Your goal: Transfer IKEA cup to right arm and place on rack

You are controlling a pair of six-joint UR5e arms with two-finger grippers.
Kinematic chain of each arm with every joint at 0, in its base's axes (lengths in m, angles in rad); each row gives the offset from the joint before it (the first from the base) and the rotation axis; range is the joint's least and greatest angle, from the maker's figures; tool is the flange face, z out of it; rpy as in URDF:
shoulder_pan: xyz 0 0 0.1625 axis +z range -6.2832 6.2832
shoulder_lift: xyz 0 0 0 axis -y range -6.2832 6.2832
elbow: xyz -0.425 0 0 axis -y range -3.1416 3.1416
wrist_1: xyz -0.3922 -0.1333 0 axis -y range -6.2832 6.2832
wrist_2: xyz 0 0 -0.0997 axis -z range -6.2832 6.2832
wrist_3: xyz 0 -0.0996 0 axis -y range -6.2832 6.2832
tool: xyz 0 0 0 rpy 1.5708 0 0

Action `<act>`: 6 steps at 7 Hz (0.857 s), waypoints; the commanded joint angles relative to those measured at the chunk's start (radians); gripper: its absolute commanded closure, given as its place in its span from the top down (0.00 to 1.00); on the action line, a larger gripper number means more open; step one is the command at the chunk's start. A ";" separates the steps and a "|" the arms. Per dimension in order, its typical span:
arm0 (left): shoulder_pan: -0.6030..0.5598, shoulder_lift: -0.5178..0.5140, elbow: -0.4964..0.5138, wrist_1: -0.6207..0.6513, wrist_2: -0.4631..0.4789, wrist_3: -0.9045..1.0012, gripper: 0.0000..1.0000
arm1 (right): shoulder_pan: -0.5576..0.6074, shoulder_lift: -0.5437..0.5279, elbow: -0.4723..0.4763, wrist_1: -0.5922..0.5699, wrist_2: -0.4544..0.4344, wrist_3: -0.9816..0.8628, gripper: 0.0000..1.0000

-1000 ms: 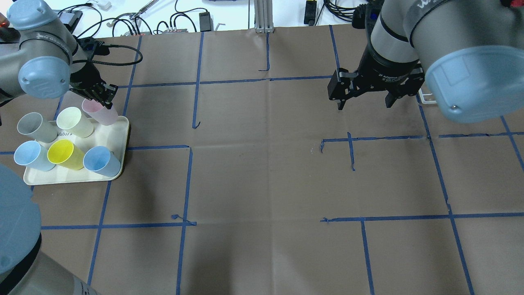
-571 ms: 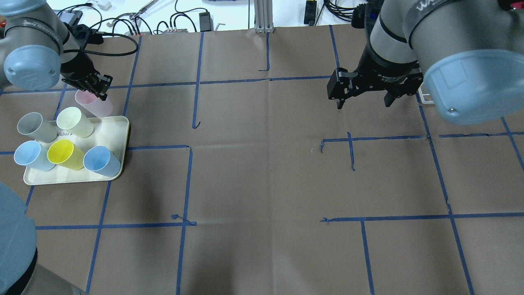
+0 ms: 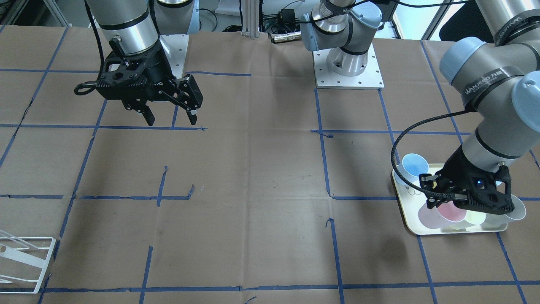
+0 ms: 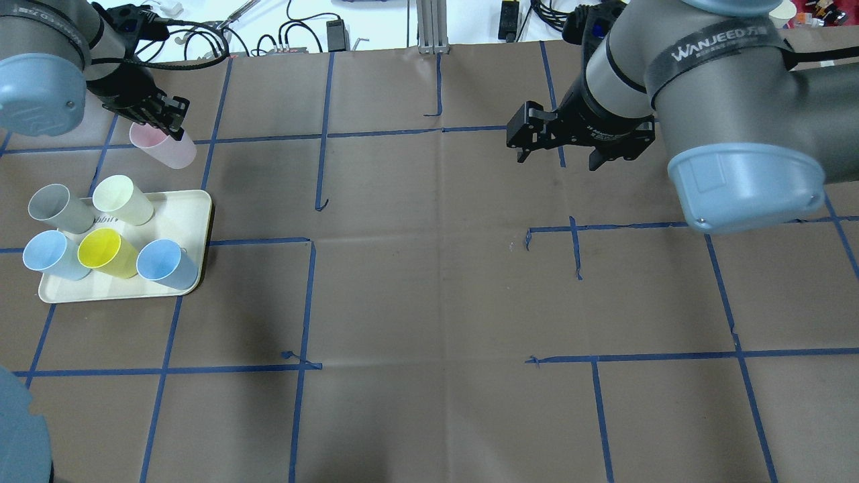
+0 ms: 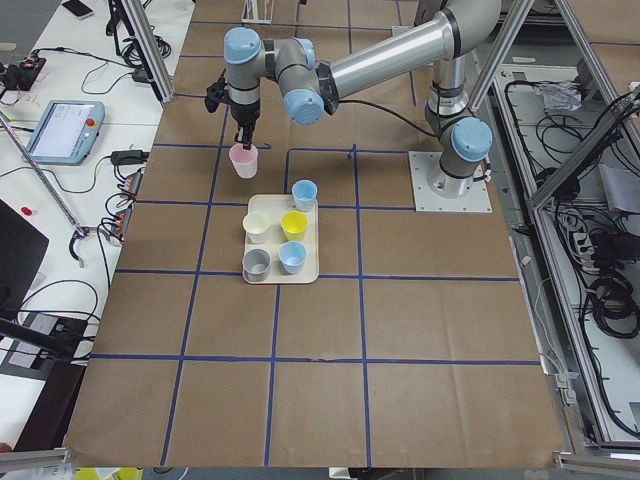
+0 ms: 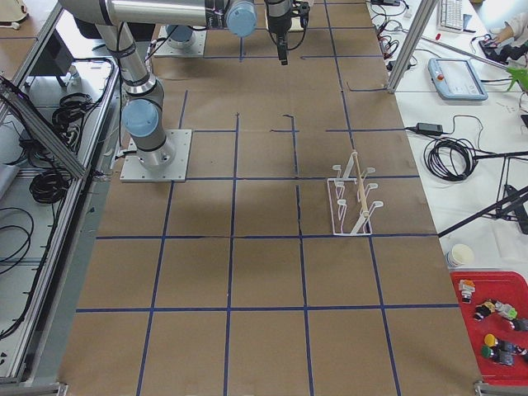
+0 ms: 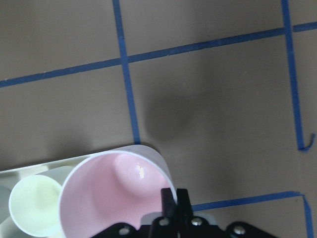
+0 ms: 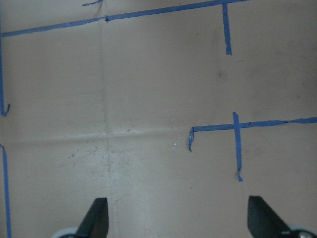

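A pink IKEA cup (image 4: 166,149) hangs in the air just beyond the cream tray (image 4: 198,209). My left gripper (image 4: 163,121) is shut on its rim. In the left wrist view one wall of the cup (image 7: 111,196) sits pinched between the fingers (image 7: 173,203). My right arm (image 4: 704,60) reaches over the middle right of the table. Its gripper (image 4: 557,161) is open and holds nothing, and in the right wrist view (image 8: 179,218) only bare paper lies below it. The white wire rack (image 6: 353,202) stands far from both grippers, and in the front-facing view (image 3: 47,262) it is at the bottom left corner.
Several cups stand on the tray: a grey one (image 4: 57,208), a pale yellow one (image 4: 121,199), a yellow one (image 4: 107,253) and two blue ones (image 4: 164,263). Brown paper with blue tape lines covers the table. Cables and gear lie along the far edge.
My left gripper has lifted the pink cup off the tray's corner and carried it toward the far edge. My right arm has swung a little leftward, gripper still open.
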 commanded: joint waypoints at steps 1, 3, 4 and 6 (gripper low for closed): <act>-0.017 0.013 -0.009 0.004 -0.150 -0.018 0.00 | -0.003 0.006 0.040 -0.087 0.157 0.133 1.00; -0.092 0.012 -0.012 0.011 -0.263 -0.088 0.00 | -0.007 -0.003 0.135 -0.258 0.313 0.345 1.00; -0.121 0.021 0.004 0.014 -0.282 -0.139 0.00 | -0.014 -0.011 0.213 -0.443 0.351 0.421 1.00; -0.128 0.085 -0.034 0.021 -0.485 -0.133 0.00 | -0.010 -0.008 0.296 -0.722 0.536 0.706 1.00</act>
